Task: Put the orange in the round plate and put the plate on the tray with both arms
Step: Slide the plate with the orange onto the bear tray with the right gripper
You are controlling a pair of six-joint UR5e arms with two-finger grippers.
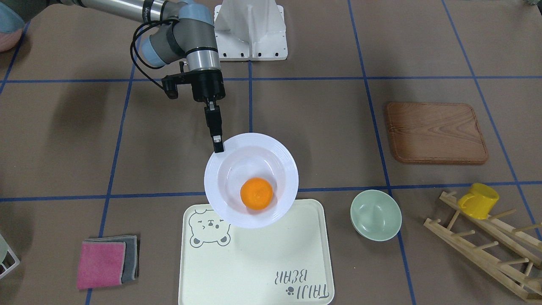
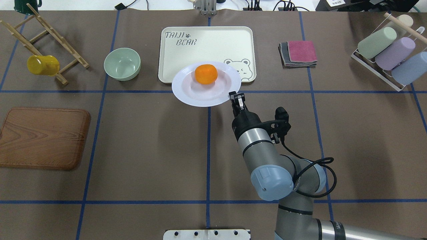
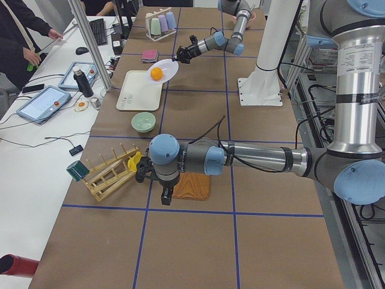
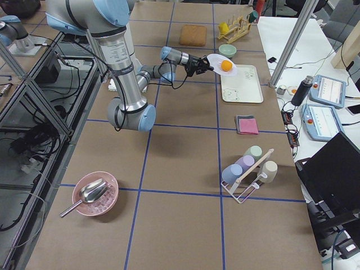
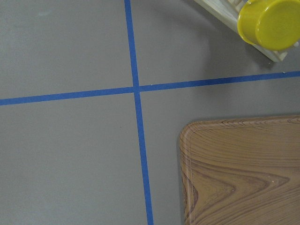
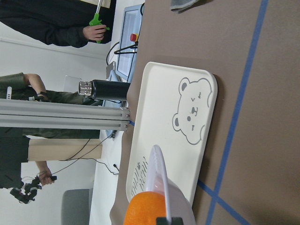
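The orange (image 1: pixel 256 193) lies in the sunken centre of the white round plate (image 1: pixel 284 168). My right gripper (image 1: pixel 218 146) is shut on the plate's rim at the robot-side edge and holds it tilted in the air. The plate hangs over the near edge of the cream bear tray (image 1: pixel 271 254), partly covering it. From overhead, the plate (image 2: pixel 186 93) and orange (image 2: pixel 206 73) overlap the tray (image 2: pixel 206 43), with the right gripper (image 2: pixel 234 96) at the rim. My left gripper (image 3: pixel 167 195) shows only in the exterior left view, over the wooden board's edge; I cannot tell whether it is open or shut.
A pale-green bowl (image 1: pixel 375 214) stands beside the tray. A wooden board (image 1: pixel 436 132), a wooden rack with a yellow cup (image 1: pixel 478 200), folded pink and grey cloths (image 1: pixel 106 261) and a wire rack of pastel cups (image 2: pixel 390 53) are around. People stand at the side table.
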